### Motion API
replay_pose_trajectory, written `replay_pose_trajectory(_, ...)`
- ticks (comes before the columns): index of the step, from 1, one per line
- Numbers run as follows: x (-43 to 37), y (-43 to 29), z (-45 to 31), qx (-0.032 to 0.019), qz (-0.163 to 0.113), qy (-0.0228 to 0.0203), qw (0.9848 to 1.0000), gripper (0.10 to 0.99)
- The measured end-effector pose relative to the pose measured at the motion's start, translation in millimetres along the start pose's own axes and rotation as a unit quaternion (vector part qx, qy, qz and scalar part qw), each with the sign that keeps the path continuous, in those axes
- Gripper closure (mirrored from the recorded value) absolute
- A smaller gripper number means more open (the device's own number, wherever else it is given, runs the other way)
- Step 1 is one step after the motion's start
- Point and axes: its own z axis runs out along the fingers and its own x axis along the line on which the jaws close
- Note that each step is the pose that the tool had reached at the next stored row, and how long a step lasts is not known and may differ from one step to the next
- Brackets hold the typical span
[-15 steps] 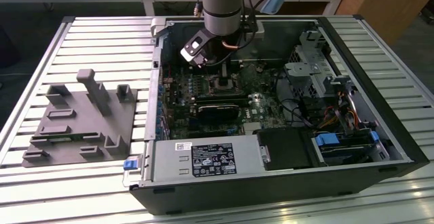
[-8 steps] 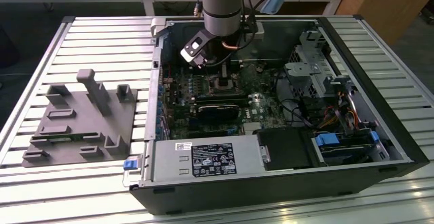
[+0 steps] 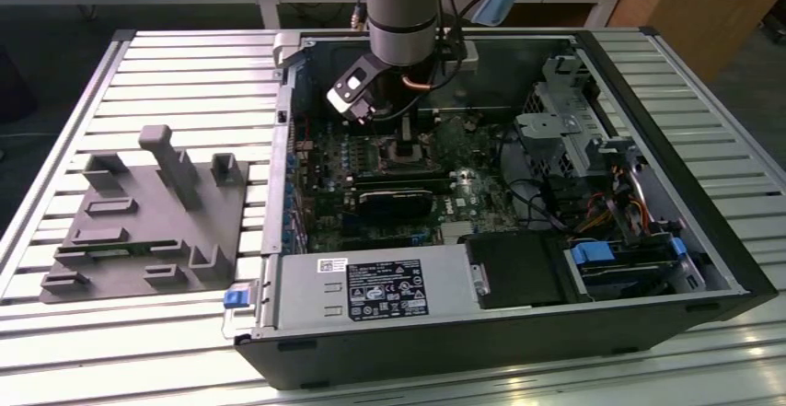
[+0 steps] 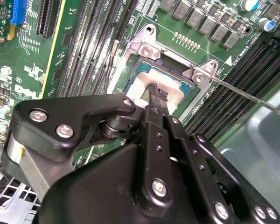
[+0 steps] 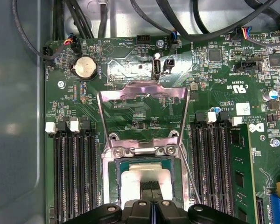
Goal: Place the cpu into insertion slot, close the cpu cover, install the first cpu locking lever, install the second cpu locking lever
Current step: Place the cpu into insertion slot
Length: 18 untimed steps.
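- Arm (image 3: pixel 399 10): it enters at the top of the exterior view and drops steeply into the open computer case (image 3: pixel 491 355), with the wrist angled towards the motherboard.
- Gripper (image 3: pixel 400 139): it points down at the board. In both wrist views its black fingers (image 4: pixel 154 109) converge to a narrow tip over the socket.
- Gripper state: clenched, fingertips (image 5: pixel 147 185) pressed together with nothing between them. Whether the tips touch the surface below cannot be told.
- The cpu (image 4: pixel 139 87): it lies flat inside the insertion slot (image 4: pixel 147 68), directly under the fingertips. Its silver-grey face shows on both sides of them in the first wrist view (image 5: pixel 132 179).
- The insertion slot (image 5: pixel 113 179): its dark rim frames the chip on the sides that show.
- The cpu cover (image 5: pixel 144 92): it is swung open and stands beyond the fingertips, hinged at the socket's far edge. Green board shows through its square cut-out.
- Locking levers: one thin wire lever (image 5: pixel 190 172) runs just beside the socket and is not latched over the cover. In the second wrist view, wire levers (image 4: pixel 252 96) lie to either side of the socket.
- Memory slots (image 5: pixel 74 172): these flank the socket, apart from the gripper.
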Motion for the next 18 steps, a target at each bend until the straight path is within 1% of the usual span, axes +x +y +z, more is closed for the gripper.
replay_pose_trajectory(4, 0.3, 0.3, -1.4, -0.0005, 0.0, 0.0008, 1.0, 0.98)
replay_pose_trajectory(7, 0.1, 0.6, -6.5, -0.0001, 0.0, 0.0001, 1.0, 0.98)
replay_pose_trajectory(10, 0.1, 1.1, -13.3, -0.0001, 0.0, 0.0001, 1.0, 0.98)
replay_pose_trajectory(18, 0.3, 3.0, -35.6, -0.0003, 0.0, 0.0, 1.0, 0.98)
